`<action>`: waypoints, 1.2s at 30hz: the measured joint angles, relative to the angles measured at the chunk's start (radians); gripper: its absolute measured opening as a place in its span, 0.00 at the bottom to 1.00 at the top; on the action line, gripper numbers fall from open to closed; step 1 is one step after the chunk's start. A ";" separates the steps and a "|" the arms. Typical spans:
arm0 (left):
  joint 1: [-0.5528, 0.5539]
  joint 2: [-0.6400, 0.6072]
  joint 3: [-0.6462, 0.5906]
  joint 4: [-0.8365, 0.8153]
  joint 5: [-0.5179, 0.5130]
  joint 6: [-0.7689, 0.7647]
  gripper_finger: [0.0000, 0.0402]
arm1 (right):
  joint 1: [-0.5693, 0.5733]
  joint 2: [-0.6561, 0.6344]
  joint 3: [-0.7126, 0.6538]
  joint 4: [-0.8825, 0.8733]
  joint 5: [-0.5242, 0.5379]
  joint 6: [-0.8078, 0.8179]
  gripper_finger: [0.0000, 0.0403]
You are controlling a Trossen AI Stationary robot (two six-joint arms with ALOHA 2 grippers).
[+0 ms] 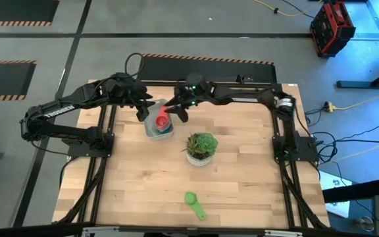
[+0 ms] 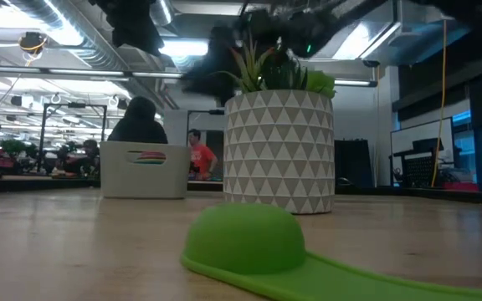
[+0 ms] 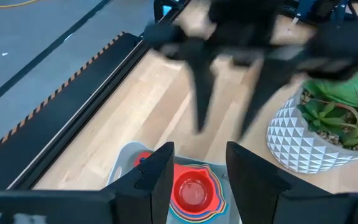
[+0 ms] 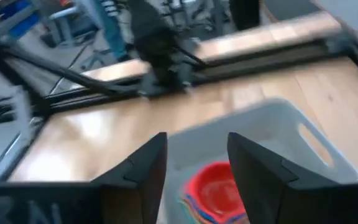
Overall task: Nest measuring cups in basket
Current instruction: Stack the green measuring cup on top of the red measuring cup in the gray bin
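Now you have both grippers up at the table's far edge, either side of the basket [image 1: 151,129]. The left gripper [image 1: 140,110] hangs over the basket's far-left rim, the right gripper [image 1: 177,109] just off its far-right corner. In each wrist view the fingers stand spread, with nothing between them.

The basket holds a nested stack of measuring cups [image 3: 194,193], red cup [image 1: 162,120] innermost, other colours showing as rims around it.

One piece is left out: the green cup [image 1: 193,203] lies mouth down near the table's near edge, about midway along it, well apart from the basket. The potted plant [image 1: 201,147] stands between the two.

The relation to mind: the green cup lies toward the near edge from both grippers, its handle running away from the bowl toward the near-right corner. The right gripper looks slightly nearer, yet its straight line crosses the plant. I'd judge you need to swing wide of the pot, on its right.

There's bare wood all round the green cup, so room for a descent looks ample
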 joint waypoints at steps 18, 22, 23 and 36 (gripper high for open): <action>-0.001 0.000 0.000 0.142 0.002 -0.004 0.35 | 0.334 -0.301 -0.007 -0.634 0.016 -0.140 0.43; -0.016 0.000 0.000 0.161 0.008 -0.005 0.35 | 0.458 -0.301 -0.039 -0.636 0.143 -0.061 0.43; -0.024 0.000 0.000 0.160 0.011 -0.006 0.35 | 0.489 -0.301 -0.046 -0.633 0.177 -0.030 0.43; -0.217 0.000 0.000 0.147 0.089 -0.006 0.35 | 0.753 -0.301 -0.168 -0.518 0.293 0.151 0.43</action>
